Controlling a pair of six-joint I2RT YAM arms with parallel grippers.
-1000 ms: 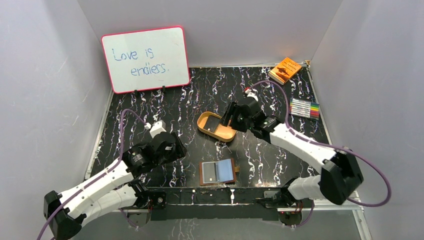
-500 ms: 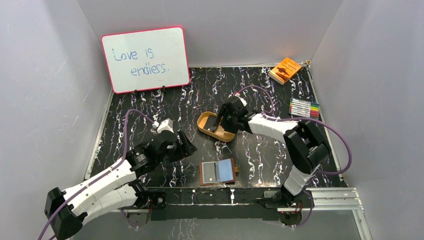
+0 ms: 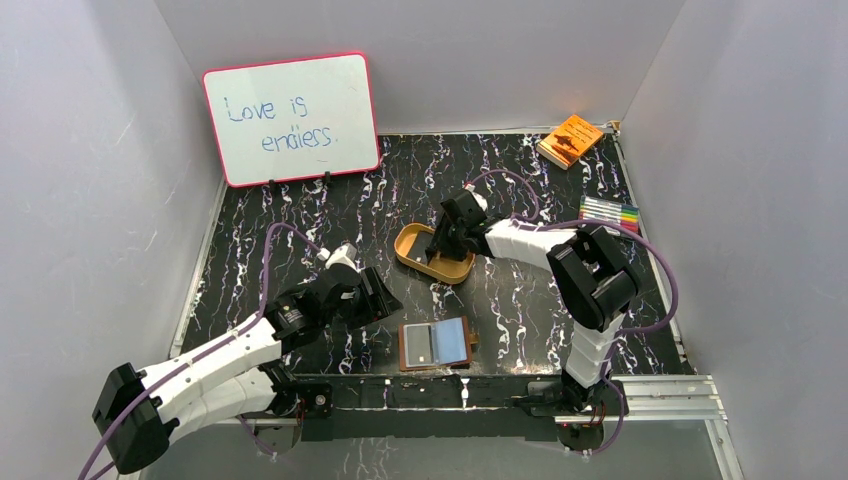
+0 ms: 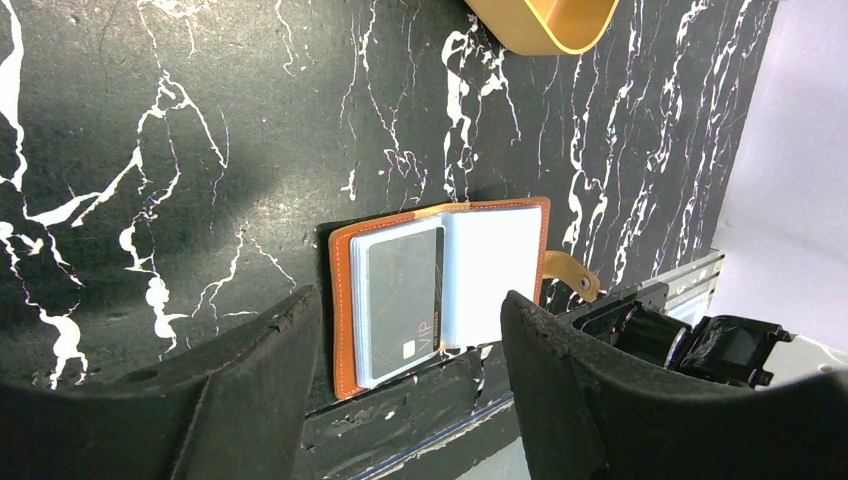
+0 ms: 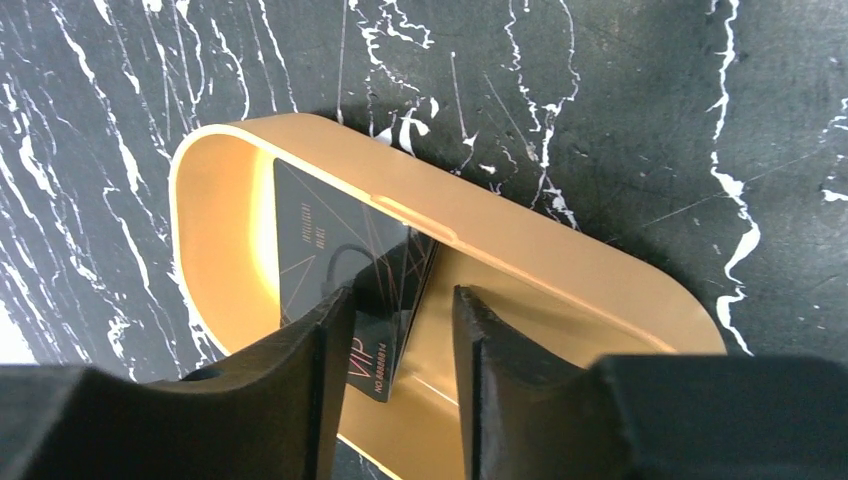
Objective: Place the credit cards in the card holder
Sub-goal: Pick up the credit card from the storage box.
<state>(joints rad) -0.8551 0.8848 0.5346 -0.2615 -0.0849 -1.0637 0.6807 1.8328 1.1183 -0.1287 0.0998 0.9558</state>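
— What was on the left?
— The left pincer (image 3: 382, 297) hung low over the bench (image 3: 300, 220) with its jaws spread wide and nothing between them.
— And the holder?
— The holder (image 3: 437, 343) lay open and flat near the bench's front edge, just right of that pincer. Its strap tab pointed right. A dark card (image 4: 405, 290) sat in one sleeve, with a pale page beside it.
— Further right?
— The tray (image 3: 400, 250) sat mid-bench, well apart from the holder. A black card (image 5: 340, 240) leaned tilted inside it. The right pincer (image 5: 402, 300) reached into the tray with its jaws parted astride that card's right edge. A gap showed at one finger, so it wasn't clenched.
— Beyond that?
— A booklet (image 3: 570, 139) lay in the far corner and markers (image 3: 609, 215) by the right wall.
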